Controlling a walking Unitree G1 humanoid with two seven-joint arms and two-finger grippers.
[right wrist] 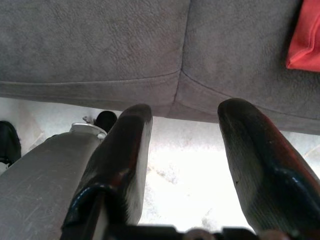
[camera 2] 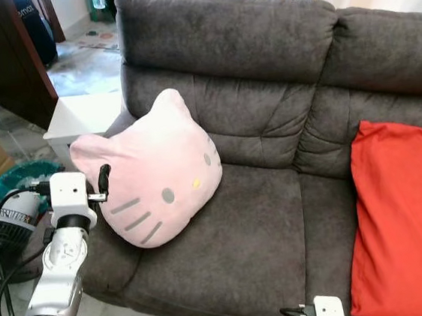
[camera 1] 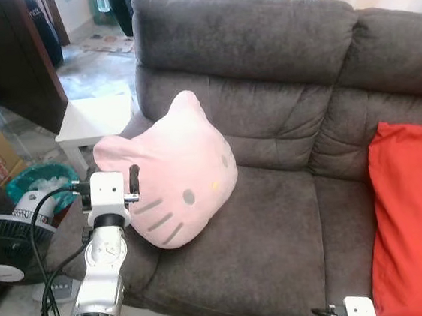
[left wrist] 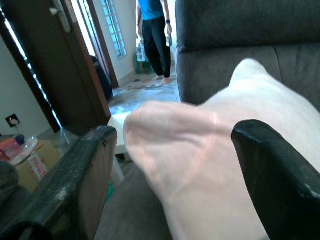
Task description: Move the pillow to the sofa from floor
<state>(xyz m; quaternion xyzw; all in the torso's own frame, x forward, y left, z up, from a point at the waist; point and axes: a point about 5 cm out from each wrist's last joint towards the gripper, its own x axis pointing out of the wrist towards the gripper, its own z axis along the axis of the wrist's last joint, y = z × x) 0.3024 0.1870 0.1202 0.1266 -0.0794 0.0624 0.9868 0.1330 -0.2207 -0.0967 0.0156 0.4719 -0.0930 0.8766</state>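
Sofa [camera 1: 278, 219] holds pillow [camera 1: 175, 177]; raised left gripper [left wrist: 170, 175] straddles its edge.

Pink pillow [camera 1: 175, 173] leans on grey sofa [camera 1: 279, 226] seat; left gripper [camera 1: 132, 183] at its edge; red cushion [camera 1: 414, 220] far right; fan [camera 1: 8, 243] on floor

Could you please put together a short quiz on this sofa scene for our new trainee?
1. True or false: the pink cat-face plush pillow lies on the floor.
2. Which gripper is at the pillow's edge? A) left gripper B) right gripper
3. Fill in: the cushion at the right end of the grey fabric sofa is ___.

Key: 1. False, it rests on the sofa seat. 2. A, fingers open either side of the pillow's corner. 3. Red, the red cushion.
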